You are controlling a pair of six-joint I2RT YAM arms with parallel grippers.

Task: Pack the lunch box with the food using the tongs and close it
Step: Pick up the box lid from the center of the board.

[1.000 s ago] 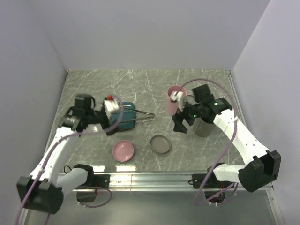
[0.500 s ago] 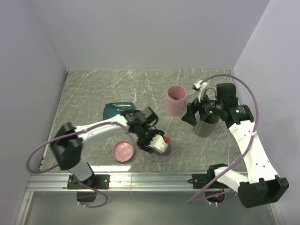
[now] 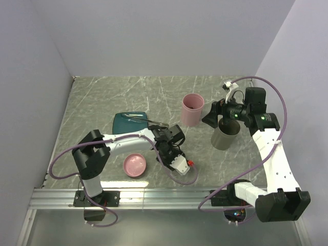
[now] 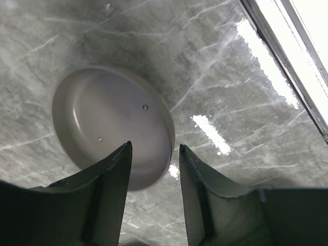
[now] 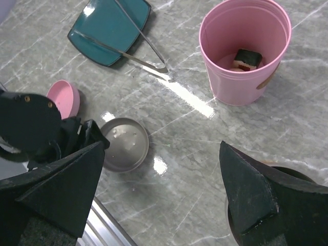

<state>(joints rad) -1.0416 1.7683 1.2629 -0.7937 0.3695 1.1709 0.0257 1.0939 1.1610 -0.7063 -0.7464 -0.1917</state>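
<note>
Plate (image 3: pixel 127 122) at left. Tongs (image 5: pixel 123 53) lie across it, joined end on the table off its right edge. Pink lid (image 3: pixel 135 165) sits near the front. Left gripper (image 4: pixel 154 148) is half open, fingers (image 4: pixel 113 174) straddling the gray lid's (image 4: pixel 97 120) rim; can't tell if they touch. Pink cup (image 5: pixel 245 48) is upright with food (image 5: pixel 246 59) inside, a dark piece on top. The tan tag (image 5: pixel 267 77) on its side isn't readable. Right gripper (image 5: pixel 163 148) is wide open, holding nothing, above the gray cup (image 3: pixel 223 139).

Grey marble table (image 3: pixel 102 97), pale lavender walls (image 3: pixel 154 36).
</note>
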